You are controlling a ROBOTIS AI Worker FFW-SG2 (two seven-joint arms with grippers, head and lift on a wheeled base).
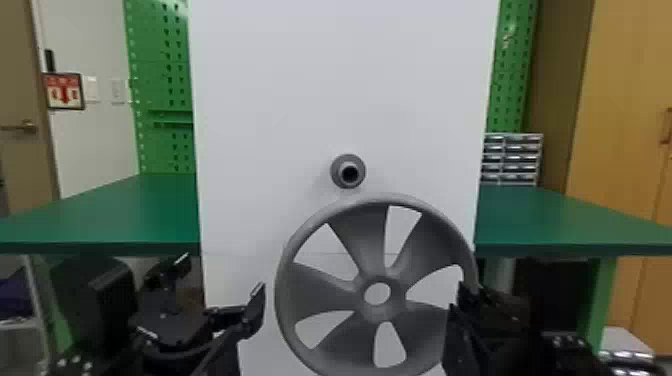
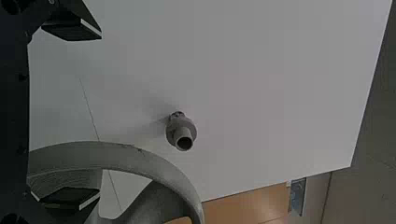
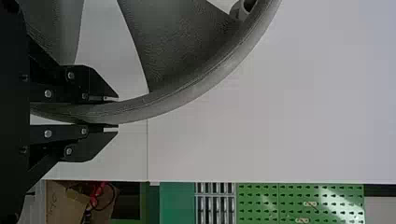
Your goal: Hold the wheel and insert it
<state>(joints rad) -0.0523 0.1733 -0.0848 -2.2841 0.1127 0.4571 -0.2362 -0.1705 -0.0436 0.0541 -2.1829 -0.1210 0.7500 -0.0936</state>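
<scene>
Right claw (image 3: 114, 113) pinches the wheel (image 1: 382, 314), lower right; left claw (image 1: 224, 274) gapes empty, lower left; holding done, insertion on central peg (image 1: 348, 171) undone

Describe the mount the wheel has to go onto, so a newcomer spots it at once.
Find the tall white panel, with green tabletop to either side. Near mid-width, just above the wheel in the head view, a small round gray peg juts out. Unlike the big spoked wheel, it is a compact stub with one dark hole in its end.
</scene>
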